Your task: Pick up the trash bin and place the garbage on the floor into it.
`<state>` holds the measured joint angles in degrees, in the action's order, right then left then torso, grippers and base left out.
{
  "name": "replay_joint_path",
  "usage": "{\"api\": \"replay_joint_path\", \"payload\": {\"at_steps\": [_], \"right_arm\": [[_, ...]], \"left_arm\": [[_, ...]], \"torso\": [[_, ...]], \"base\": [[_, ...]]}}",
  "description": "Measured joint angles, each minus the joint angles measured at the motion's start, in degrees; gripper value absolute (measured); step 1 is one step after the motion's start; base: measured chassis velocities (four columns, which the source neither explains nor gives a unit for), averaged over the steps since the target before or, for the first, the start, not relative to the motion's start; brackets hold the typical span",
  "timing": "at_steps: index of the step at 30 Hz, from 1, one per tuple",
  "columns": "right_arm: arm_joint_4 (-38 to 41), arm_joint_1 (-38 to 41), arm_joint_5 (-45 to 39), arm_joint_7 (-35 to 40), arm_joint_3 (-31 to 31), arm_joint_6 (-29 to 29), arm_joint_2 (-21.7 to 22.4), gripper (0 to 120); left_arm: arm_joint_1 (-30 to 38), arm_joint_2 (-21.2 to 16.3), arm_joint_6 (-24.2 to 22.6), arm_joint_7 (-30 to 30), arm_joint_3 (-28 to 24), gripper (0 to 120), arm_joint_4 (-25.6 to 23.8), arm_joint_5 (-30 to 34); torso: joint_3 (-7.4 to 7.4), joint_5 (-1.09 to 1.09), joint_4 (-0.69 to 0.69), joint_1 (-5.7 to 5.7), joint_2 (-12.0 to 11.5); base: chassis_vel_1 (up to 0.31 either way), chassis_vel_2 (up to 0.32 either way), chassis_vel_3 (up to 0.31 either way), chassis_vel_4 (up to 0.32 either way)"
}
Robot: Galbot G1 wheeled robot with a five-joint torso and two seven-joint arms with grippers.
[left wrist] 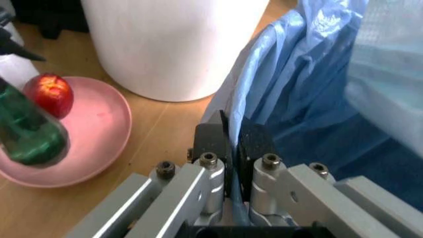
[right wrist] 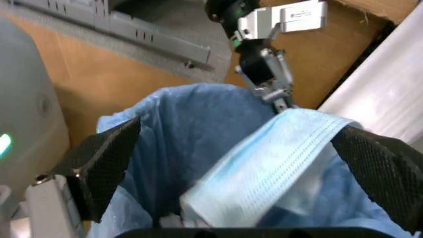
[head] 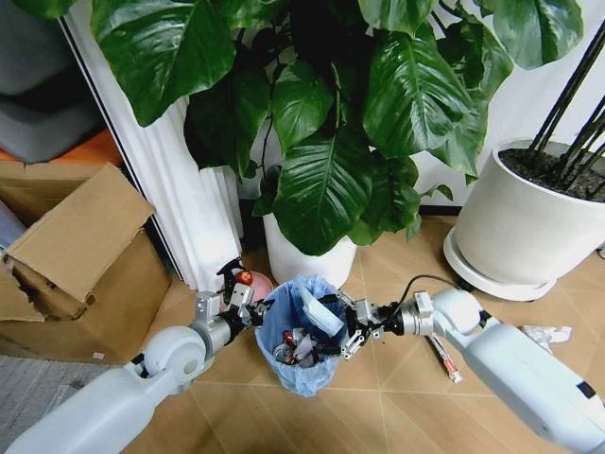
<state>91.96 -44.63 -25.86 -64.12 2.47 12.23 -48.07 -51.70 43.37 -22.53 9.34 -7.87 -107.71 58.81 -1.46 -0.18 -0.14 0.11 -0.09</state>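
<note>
Two grippers at the trash bin [head: 301,333], low centre of the head view, on the floor [head: 397,397]. Left gripper [head: 253,310] clenched on the bag rim. Right gripper [head: 347,331] spread wide above the opening, a blue face mask [right wrist: 264,168] between its fingers, apparently released. Remaining garbage [head: 444,359] lies nearer the right arm.

I see the trash bin [head: 301,333] upright on the tan chevron floor [head: 397,397], its crinkled light-blue bag spilling over the rim. Inside I make out red and white scraps [head: 291,346], with a pale-blue face mask [right wrist: 278,168] draped across the opening. A white stick wrapper [head: 444,359] and a crumpled white piece [head: 546,334] lie on the floor to the bin's right, well apart.
</note>
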Motion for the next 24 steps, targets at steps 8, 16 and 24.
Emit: {"api": "replay_joint_path", "payload": {"at_steps": [8,16,24], "right_arm": [[1.12,4.36,7.92,-2.65,-0.72,-0.1,-0.33,100],[2.65,1.18,-2.9,2.4,0.2,-4.37,2.1,100],[4.28,-3.87,-5.69,6.41,-0.45,-6.94,4.05,100]], "left_arm": [[-1.41,-0.27,-0.19,0.07,1.28,0,-0.2,-0.21],[-1.0,-0.23,-0.59,0.72,1.52,0,-0.09,0.15],[-0.75,0.07,-0.72,0.82,1.22,0,-0.01,0.33]], "torso": [[0.0,0.0,0.02,0.0,0.0],[0.0,0.01,0.01,0.0,0.0],[0.0,0.02,0.0,0.0,0.0]], "base": [[0.0,0.0,0.0,0.0],[0.0,0.0,0.0,0.0],[0.0,0.0,0.0,0.0]]}}
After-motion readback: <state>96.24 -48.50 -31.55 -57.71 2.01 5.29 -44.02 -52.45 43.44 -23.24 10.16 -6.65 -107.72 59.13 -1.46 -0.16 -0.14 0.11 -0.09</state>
